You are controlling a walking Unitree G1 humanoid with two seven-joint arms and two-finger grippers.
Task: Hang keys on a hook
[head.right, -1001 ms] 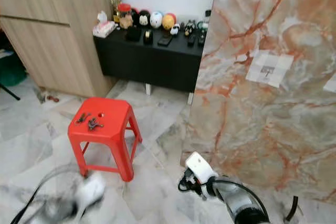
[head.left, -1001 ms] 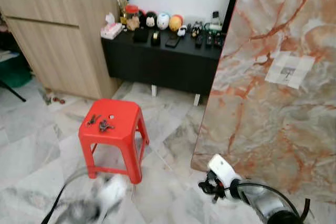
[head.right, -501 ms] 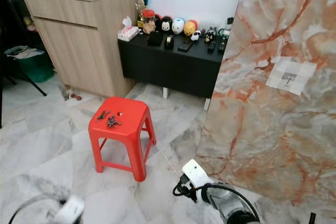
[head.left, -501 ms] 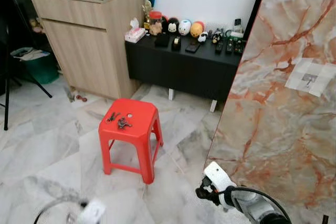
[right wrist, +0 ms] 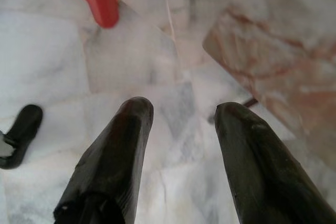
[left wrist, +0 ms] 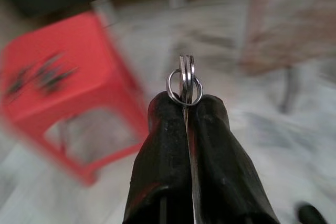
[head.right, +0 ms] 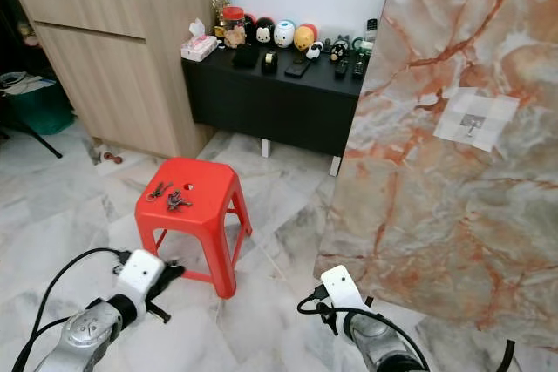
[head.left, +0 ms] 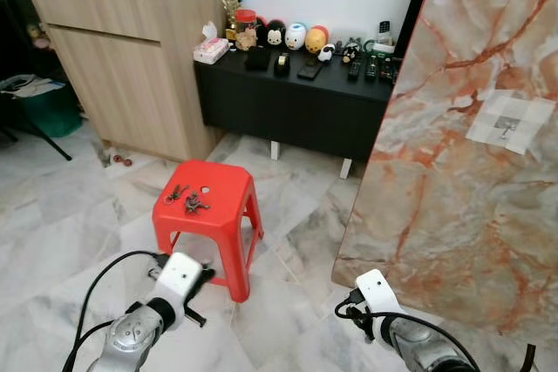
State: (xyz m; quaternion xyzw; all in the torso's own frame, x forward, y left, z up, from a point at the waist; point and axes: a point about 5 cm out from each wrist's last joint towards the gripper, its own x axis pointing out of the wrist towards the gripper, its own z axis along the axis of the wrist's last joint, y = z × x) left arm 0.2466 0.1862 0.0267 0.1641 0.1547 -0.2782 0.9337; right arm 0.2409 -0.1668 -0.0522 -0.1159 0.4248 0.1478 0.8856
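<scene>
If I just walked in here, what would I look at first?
Probably the red stool on the marble floor, with keys lying on its seat. Next, the big marble slab leaning on the robot's right, with a small hook on it. The left end effector pinches a key ring.

- We can read no text, label, brand, number or sign anywhere here.
- The pale patch [head.left: 510, 123] on the marble slab [head.left: 453, 172] at right is too small for us to make out any print.
</scene>
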